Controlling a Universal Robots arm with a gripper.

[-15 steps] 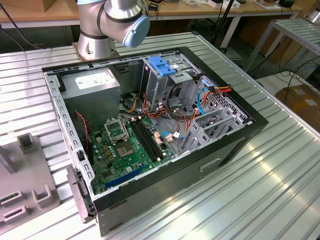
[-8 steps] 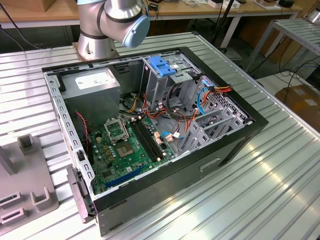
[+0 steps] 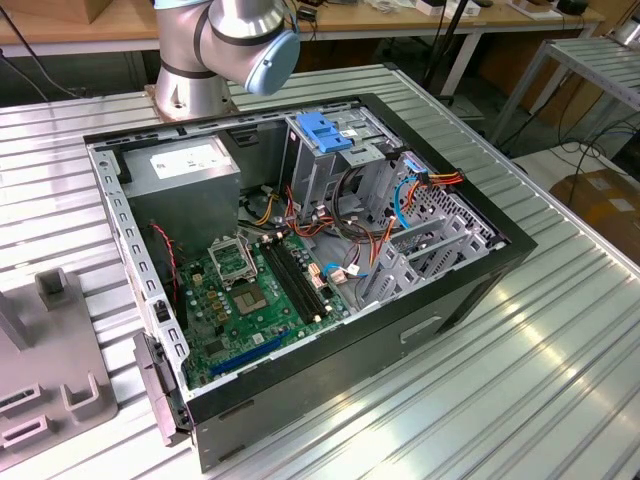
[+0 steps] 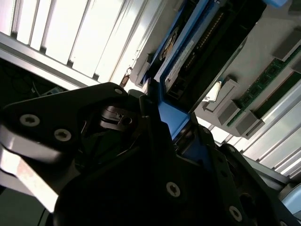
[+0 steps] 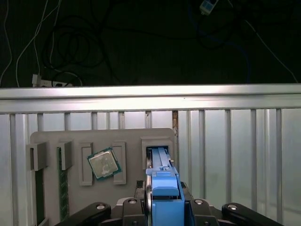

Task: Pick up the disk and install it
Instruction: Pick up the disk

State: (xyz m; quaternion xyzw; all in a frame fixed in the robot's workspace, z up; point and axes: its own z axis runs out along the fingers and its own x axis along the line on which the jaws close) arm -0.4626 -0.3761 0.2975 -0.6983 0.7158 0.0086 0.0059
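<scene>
The disk [image 5: 163,187] stands edge-on, its bright blue rail facing the camera in the first wrist view. My gripper [image 5: 162,208] is shut on it, with a dark finger on either side. The far end of the disk sits at a slot of the grey parts holder [image 5: 94,139]. In the second wrist view the disk [image 4: 173,112] runs out from my gripper [image 4: 175,137], showing its blue rail and its pale side. The open computer case [image 3: 300,250] lies on the metal table, and its drive cage with a wide blue latch [image 3: 325,130] stands at the back.
The parts holder carries a processor chip [image 5: 104,164] and a green memory stick [image 5: 60,183], and it lies on the slatted table at the exterior view's left [image 3: 50,390]. A grey power supply box [image 3: 185,165] and loose cables [image 3: 350,215] fill the case. The arm's base [image 3: 215,50] stands behind the case.
</scene>
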